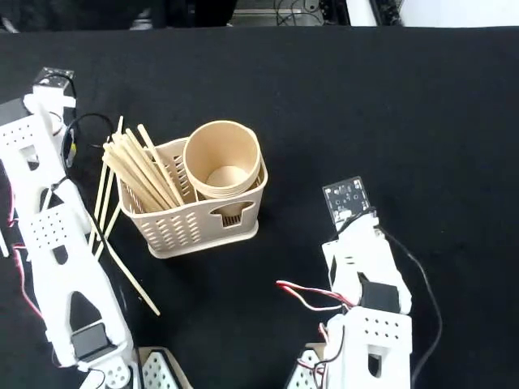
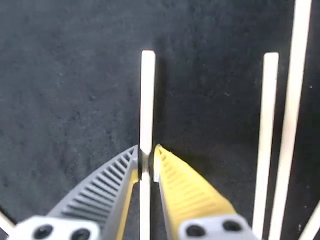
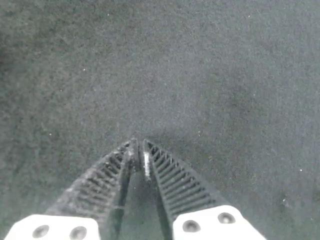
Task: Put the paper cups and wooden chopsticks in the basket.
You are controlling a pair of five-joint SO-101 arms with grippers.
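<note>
The left gripper [image 2: 146,156] is clamped on a single chopstick [image 2: 147,100]. The stick runs straight out between the fingertips along the gripper's own line, its blunt end pointing away over the black cloth [image 2: 65,90]. Whether it is lifted or lies on the cloth I cannot tell. From above, the left arm [image 1: 49,227] stretches along the table's left edge, and the basket [image 1: 195,225] stands toward the table's middle, just beside that arm. Judging from this, the coming move means carrying the stick sideways toward the basket and tipping its long axis up to drop it in. A bundle of chopsticks [image 1: 146,172] already leans in the basket's left compartment, and the stacked paper cups [image 1: 223,158] sit upright in the other. A few loose chopsticks [image 1: 130,279] lie on the cloth between arm and basket — the left arm is clearly the nearer one. The right gripper [image 3: 138,146] has its jaws together on nothing, over bare cloth on the basket's far side, well apart from the sticks. No writing or label can be read on cups or basket — both are plain.
</note>
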